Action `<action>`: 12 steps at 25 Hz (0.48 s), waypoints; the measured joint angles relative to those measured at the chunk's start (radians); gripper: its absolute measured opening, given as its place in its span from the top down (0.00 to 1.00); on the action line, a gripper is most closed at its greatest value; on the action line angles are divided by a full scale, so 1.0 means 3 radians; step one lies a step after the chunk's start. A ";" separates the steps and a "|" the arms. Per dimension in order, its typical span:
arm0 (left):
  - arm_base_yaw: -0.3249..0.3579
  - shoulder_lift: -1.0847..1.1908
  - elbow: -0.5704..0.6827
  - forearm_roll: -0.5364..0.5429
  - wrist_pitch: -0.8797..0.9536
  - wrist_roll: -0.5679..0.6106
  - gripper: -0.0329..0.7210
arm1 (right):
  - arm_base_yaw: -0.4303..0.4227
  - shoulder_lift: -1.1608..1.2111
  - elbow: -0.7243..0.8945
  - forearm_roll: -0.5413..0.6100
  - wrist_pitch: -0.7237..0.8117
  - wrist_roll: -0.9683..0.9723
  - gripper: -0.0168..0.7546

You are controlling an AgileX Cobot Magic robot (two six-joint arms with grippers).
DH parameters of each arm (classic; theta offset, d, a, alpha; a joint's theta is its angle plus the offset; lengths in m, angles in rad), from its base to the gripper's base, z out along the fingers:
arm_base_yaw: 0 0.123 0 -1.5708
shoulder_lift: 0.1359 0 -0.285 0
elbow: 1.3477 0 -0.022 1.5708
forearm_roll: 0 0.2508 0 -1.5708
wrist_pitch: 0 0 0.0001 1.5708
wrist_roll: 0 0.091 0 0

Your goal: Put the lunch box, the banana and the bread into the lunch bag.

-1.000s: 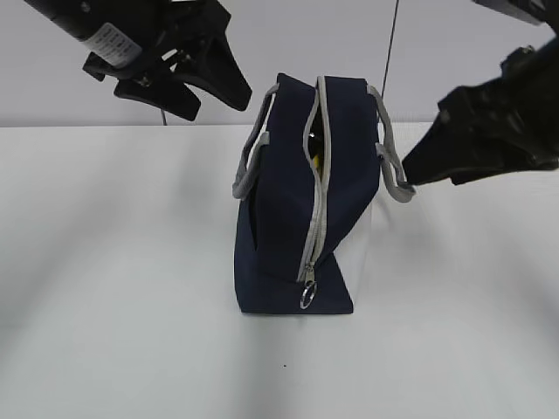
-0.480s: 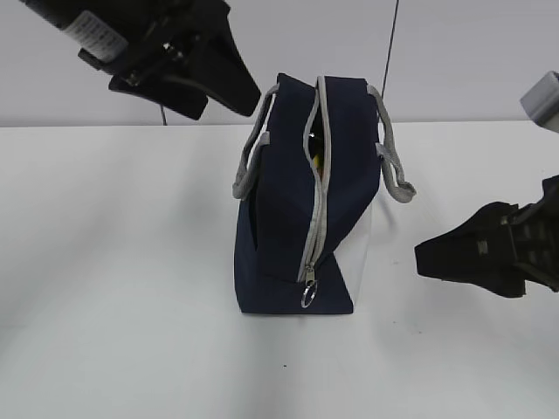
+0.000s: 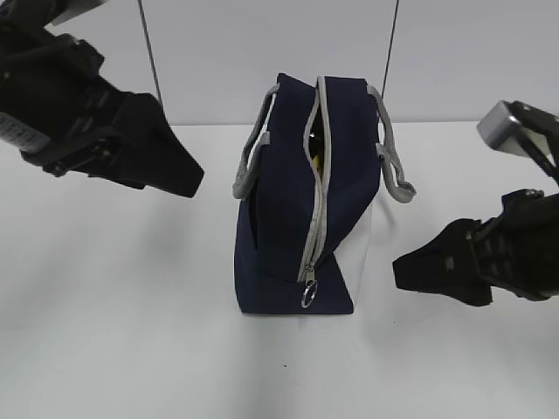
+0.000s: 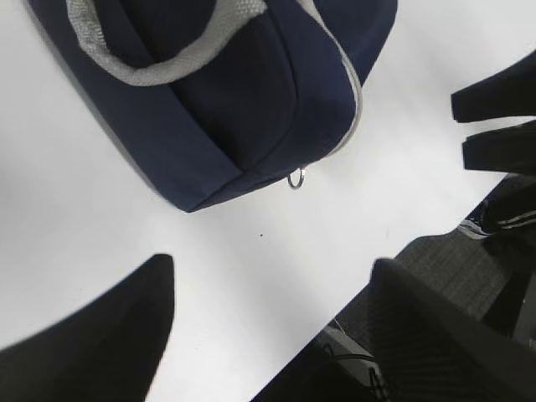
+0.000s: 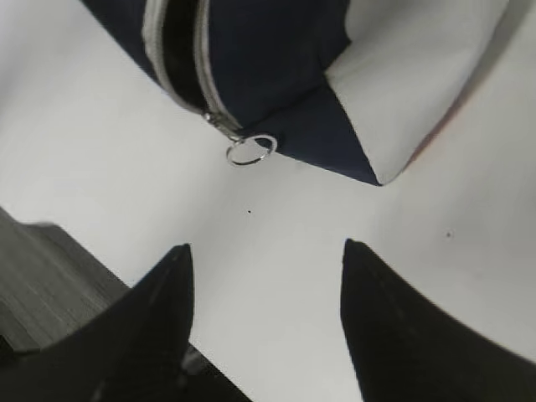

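While the lunch bag [image 3: 301,209] stands upright mid-tabletop toward the far edge, zipper [image 3: 314,188] parted along its top and ring pull [image 3: 307,298] hanging low at the near end, a sliver of yellow shows through the gap (probably the banana [image 3: 315,159]; lunch box and bread not visible). Left gripper [image 3: 179,175] hangs left of the bag, jaws spread, nothing held. Right gripper [image 3: 410,271] sits low beside the white side panel [image 3: 360,253], also released and empty.

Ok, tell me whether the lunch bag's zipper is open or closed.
Open. The grey zipper strips on the lunch bag stand apart along the top, a dark gap with some yellow showing between them, and the ring pull hangs at the lower end.
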 joint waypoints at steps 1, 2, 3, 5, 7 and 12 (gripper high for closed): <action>0.0000 -0.0060 0.0059 0.0015 -0.0031 0.0004 0.31 | 0.0000 0.0077 0.0000 0.0120 0.0028 -0.0332 0.44; 0.0000 -0.0128 0.0108 0.0024 -0.0050 0.0012 0.31 | 0.0000 0.0147 0.0000 0.0246 0.0071 -0.0672 0.44; 0.0000 -0.0191 0.0141 0.0024 -0.0076 0.0028 0.31 | 0.0000 0.0239 0.0000 0.0345 0.0118 -0.0954 0.44; 0.0000 -0.0291 0.0201 0.0024 -0.0122 0.0063 0.33 | 0.0000 0.0417 0.0000 0.0561 0.0230 -0.1580 0.44; 0.0000 -0.0372 0.0232 0.0055 -0.0138 0.0087 0.33 | 0.0000 0.0622 0.0000 0.0717 0.0313 -0.2097 0.44; 0.0000 -0.0451 0.0246 0.0147 -0.0142 0.0098 0.34 | 0.0000 0.1098 0.0000 0.1264 0.0438 -0.3324 0.44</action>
